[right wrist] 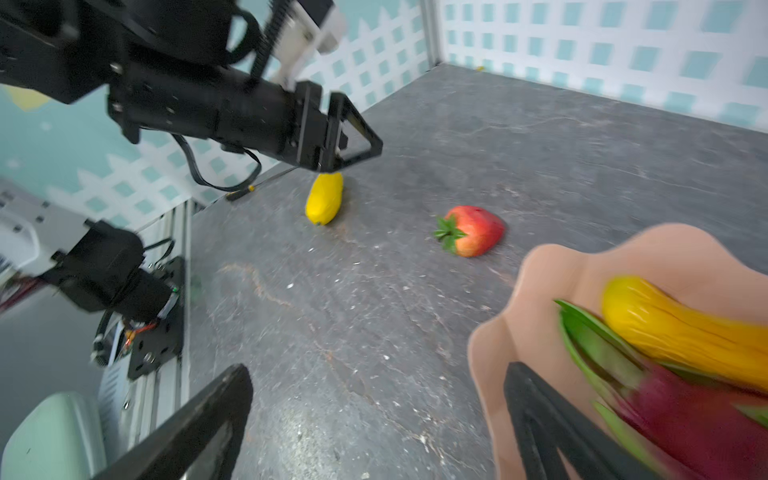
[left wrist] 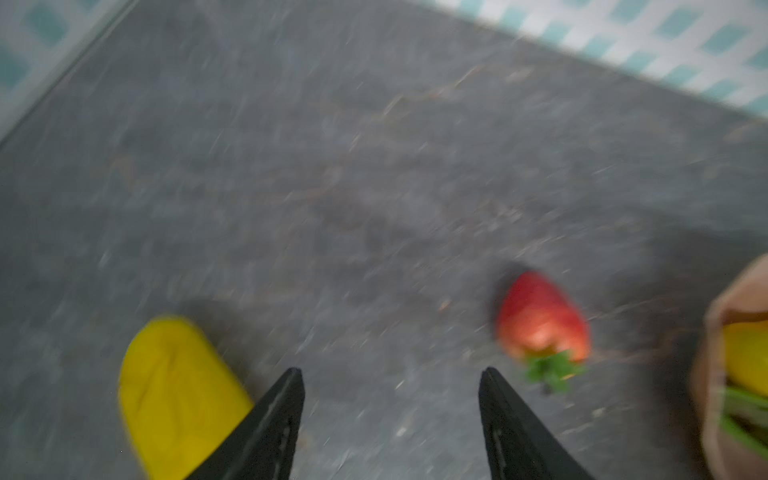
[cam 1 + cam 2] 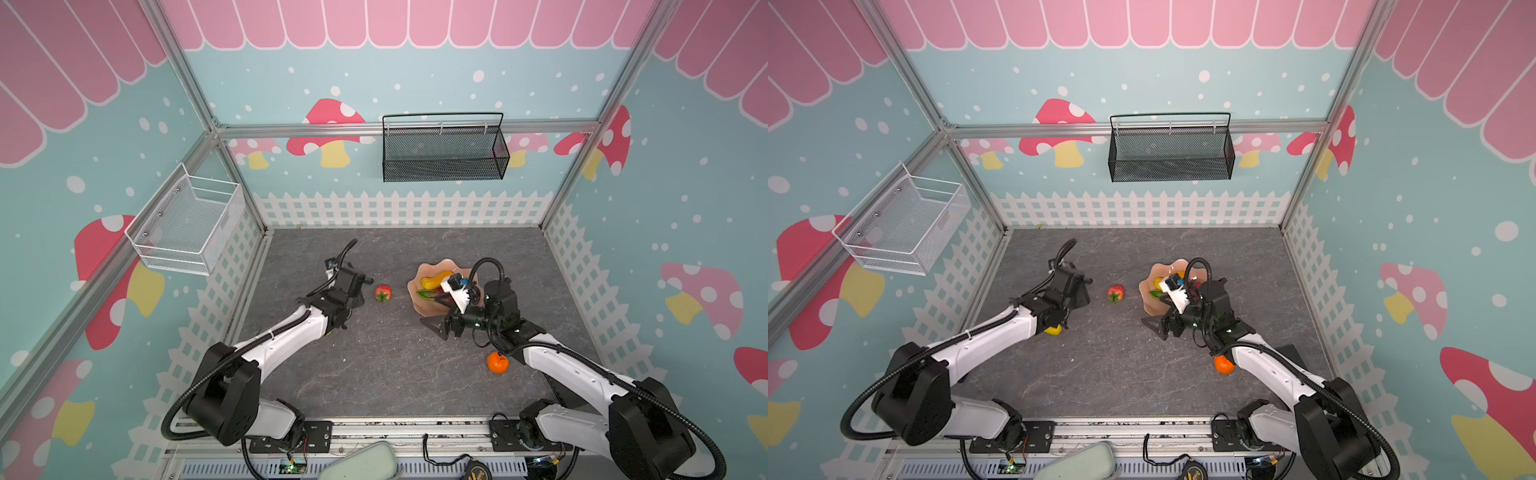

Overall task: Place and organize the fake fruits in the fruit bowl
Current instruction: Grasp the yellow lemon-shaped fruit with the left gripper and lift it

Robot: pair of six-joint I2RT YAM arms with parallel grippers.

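Strawberry on side, tip forward

Yellow oblong fruit largely hidden beneath left arm; dragon fruit blurred, cut off at right wrist view's edge.

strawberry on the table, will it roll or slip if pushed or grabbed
The strawberry lies on its side on the table; being cone-shaped, it would likely swing in an arc rather than roll straight. Its skin looks glossy and moulded, so it is probably stiff and may slip toward the tip when pinched.
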